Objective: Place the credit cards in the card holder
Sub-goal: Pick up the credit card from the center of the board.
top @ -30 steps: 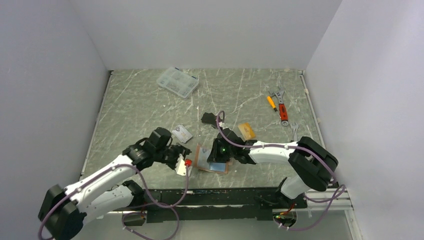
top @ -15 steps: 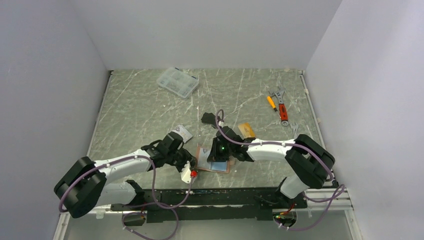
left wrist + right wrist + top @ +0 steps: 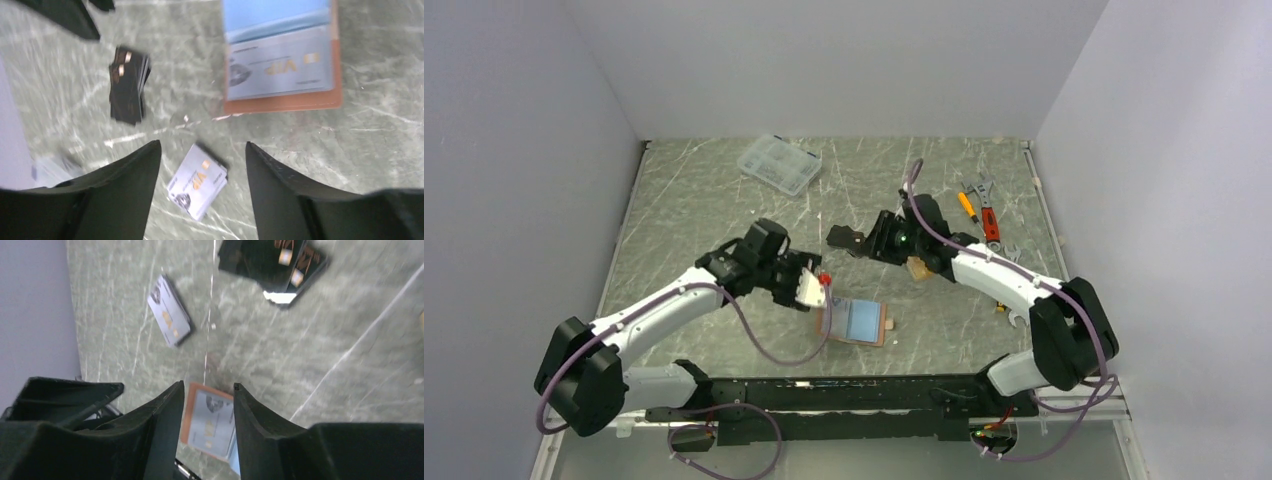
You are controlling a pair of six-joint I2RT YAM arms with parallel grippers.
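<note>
The card holder (image 3: pixel 856 322) lies open on the table near the front edge, blue lining up, with a silver-grey card (image 3: pixel 280 70) tucked in its lower pocket. My left gripper (image 3: pixel 809 288) hangs open just left of the holder. A loose silver-grey card (image 3: pixel 197 181) lies on the table below the gap between its fingers. Black cards (image 3: pixel 842 237) lie further back. My right gripper (image 3: pixel 869 244) hovers beside them, open and empty. An orange-gold card (image 3: pixel 916 268) peeks out under the right arm. In the right wrist view, the black cards (image 3: pixel 272 265) are at the top and the holder (image 3: pixel 210 422) shows between the fingers.
A clear compartment box (image 3: pixel 778 163) sits at the back left. Wrenches (image 3: pixel 987 208) and a small screwdriver (image 3: pixel 967 205) lie at the back right. Another wrench (image 3: pixel 1010 312) is by the right arm's elbow. Walls close in the table on three sides.
My right gripper left the holder, opened and moved back towards the black cards. My left gripper swung away from the front edge to above the loose silver card and opened wider.
</note>
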